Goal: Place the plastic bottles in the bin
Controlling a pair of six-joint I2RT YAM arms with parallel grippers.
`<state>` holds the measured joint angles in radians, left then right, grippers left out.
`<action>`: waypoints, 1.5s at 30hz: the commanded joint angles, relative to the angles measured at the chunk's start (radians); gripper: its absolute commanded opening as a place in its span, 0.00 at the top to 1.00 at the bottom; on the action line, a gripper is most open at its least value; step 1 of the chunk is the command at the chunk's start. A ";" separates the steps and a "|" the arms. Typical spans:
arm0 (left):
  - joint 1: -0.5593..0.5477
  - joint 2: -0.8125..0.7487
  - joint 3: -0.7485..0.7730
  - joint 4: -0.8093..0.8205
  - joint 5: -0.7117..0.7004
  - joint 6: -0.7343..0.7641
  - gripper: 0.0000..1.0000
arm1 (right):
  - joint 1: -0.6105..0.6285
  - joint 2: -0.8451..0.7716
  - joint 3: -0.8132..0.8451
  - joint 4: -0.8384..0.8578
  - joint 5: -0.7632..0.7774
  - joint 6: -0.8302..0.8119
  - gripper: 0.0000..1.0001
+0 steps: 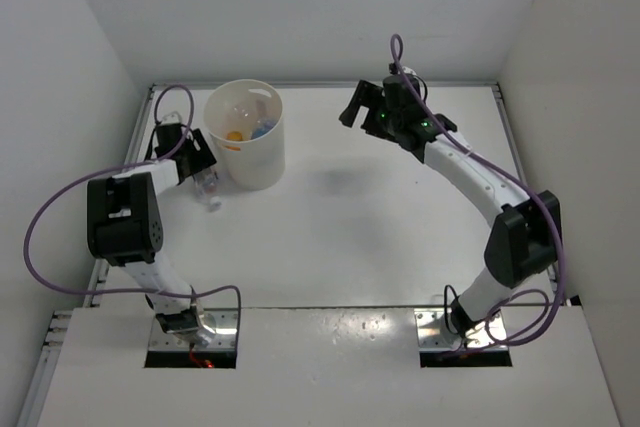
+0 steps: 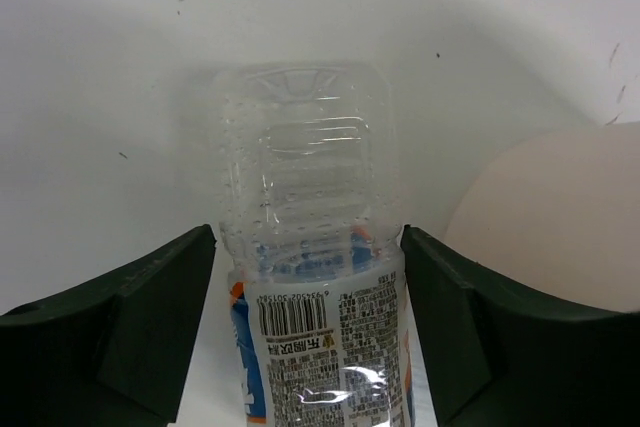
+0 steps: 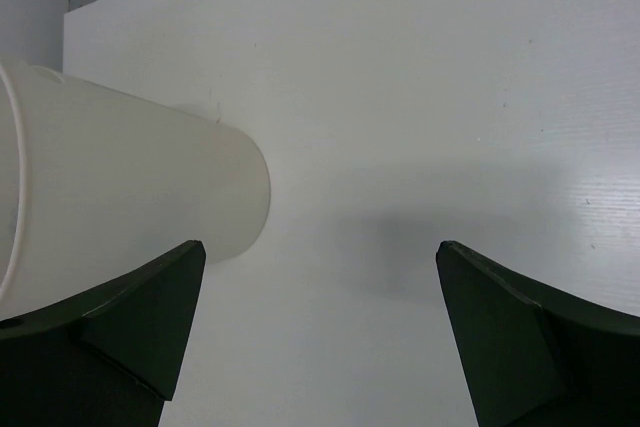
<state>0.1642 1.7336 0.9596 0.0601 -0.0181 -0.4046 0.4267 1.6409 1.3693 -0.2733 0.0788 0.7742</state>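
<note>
A clear bottle with a blue label (image 2: 310,327) lies on the table just left of the bin (image 1: 252,162); in the top view this bottle (image 1: 209,190) shows below my left gripper. My left gripper (image 2: 308,247) is closing its fingers around the bottle's sides, low at the table (image 1: 198,163). The cream-white bin holds an orange bottle (image 1: 234,135), a blue-capped one (image 1: 262,130) and a clear one. The bin's wall also shows in the left wrist view (image 2: 550,217) and the right wrist view (image 3: 120,197). My right gripper (image 1: 356,107) is open and empty, held above the table right of the bin (image 3: 320,257).
White walls close in the table (image 1: 380,217) on the left, back and right. A raised white shelf (image 1: 330,367) runs along the near edge by the arm bases. Purple cables loop off both arms.
</note>
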 commanded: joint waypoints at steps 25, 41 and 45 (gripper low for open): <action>0.052 -0.117 0.550 0.053 -0.138 -0.082 0.51 | -0.057 0.056 0.013 0.057 -0.168 0.092 0.00; -0.250 -0.160 0.565 0.096 -0.129 0.000 0.46 | -0.085 -0.024 -0.072 0.071 -0.177 0.102 0.00; -0.287 -0.196 0.492 0.074 -0.138 0.009 0.45 | -0.094 -0.035 -0.081 0.071 -0.186 0.102 0.00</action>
<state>-0.0937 1.6104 1.4811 0.1070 -0.1463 -0.4179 0.3431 1.6508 1.3010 -0.2325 -0.0914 0.8612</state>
